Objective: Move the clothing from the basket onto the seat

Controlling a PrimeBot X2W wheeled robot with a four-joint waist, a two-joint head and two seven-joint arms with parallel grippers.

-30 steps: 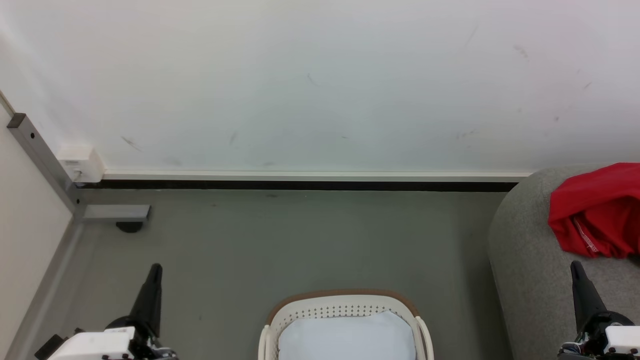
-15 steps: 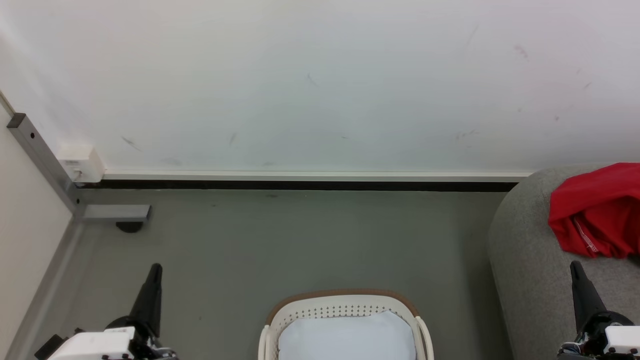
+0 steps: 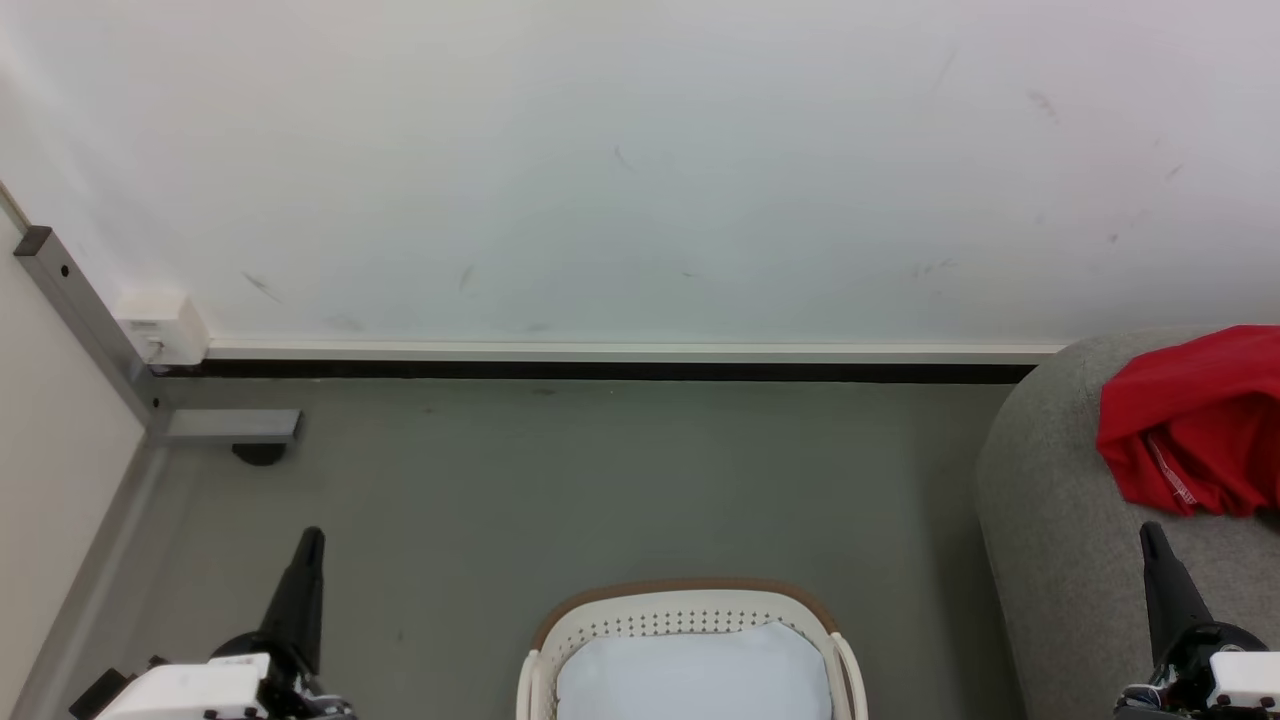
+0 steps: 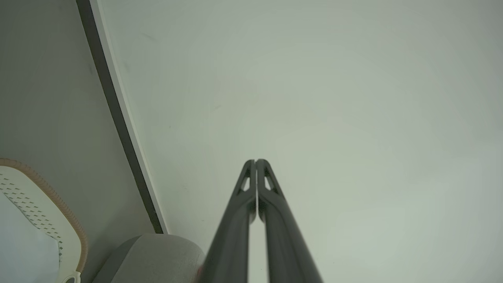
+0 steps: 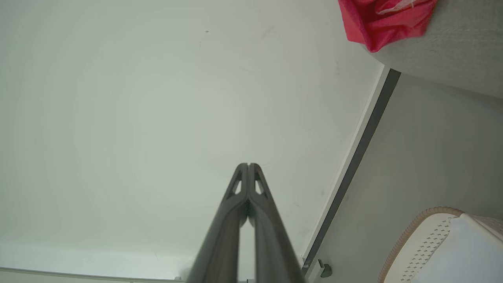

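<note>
**Item 1. Bright red soft fabric clothing** (image 3: pixel 1195 420). It lies crumpled on top of the large light grey upholstered seat (image 3: pixel 1060 520), toward the seat's far edge by the wall and set in from its rounded left edge. A narrow white-patterned strip runs along one fold. In the right wrist view a red corner hangs past the seat's edge.
- Handling, as a judgement: expect it to be light, limp and shapeless, not fragile, and likely to trail and snag when you lift it.
- If you need to re-seat it, pinch a raised fold or bunched ridge, not a flat layer.

**Item 2. Oval white perforated plastic laundry basket with a tan-brown rim** (image 3: pixel 690 583). It stands on the grey floor in front of you, apart from the seat's left edge.
- A smooth pale bluish-white mass (image 3: pixel 695 675) shows inside it. You cannot tell what this is, or whether anything lies under it.
- The visible part holds no red, so the transfer looks finished or nearly so.

**Item 3. Left gripper** (image 3: pixel 310 540). The fingers are pressed together and hold nothing. It is high over the floor, left of the basket.

**Item 4. Right gripper** (image 3: pixel 1150 530). The fingers are pressed together and hold nothing. It is over the seat's near part, well above the clothing.

**Item 5. Surroundings.**
- A white wall with a dark skirting strip (image 3: pixel 600 370) stands behind.
- A grey metal post and foot (image 3: pixel 230 425) are at the far left, well apart from the basket.
- Nothing stands between basket and seat. Mind the basket's wall and rim when you reach in.
</note>
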